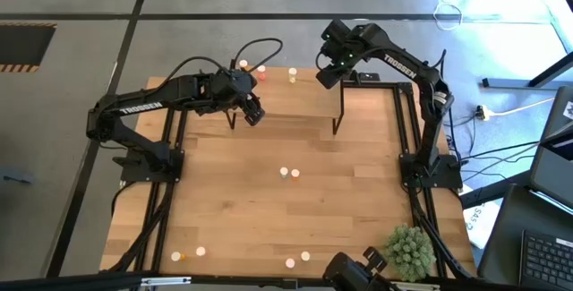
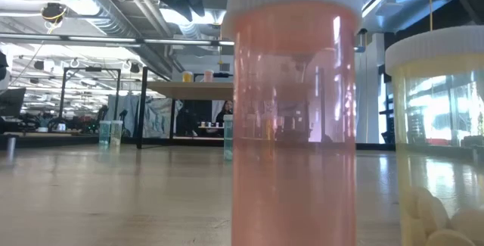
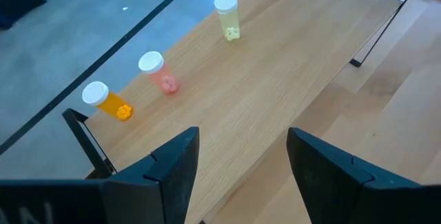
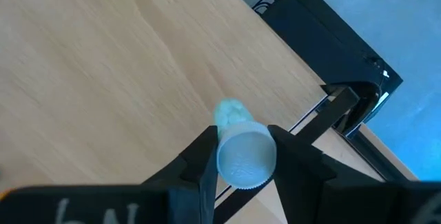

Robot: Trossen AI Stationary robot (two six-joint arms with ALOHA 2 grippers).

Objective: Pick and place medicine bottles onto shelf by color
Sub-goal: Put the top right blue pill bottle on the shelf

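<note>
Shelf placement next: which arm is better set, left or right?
Right, likely. The right gripper already has a pale bottle between its fingers above the shelf. The left gripper is open and empty, hovering near the three bottles standing on the shelf: orange, pink, yellow.

Low view: pink bottle [image 2: 293, 117] fills frame, base cut off by bottom edge. Pale yellow bottle [image 2: 442, 140] cut off at right edge. Shelf [image 2: 193, 89] partly hidden behind pink bottle.

High view: bottles near table front edge [image 1: 295, 259] too small to tell colour.

Right wrist view: held bottle [image 4: 241, 148] body mostly hidden behind cap; colour unclear.
</note>
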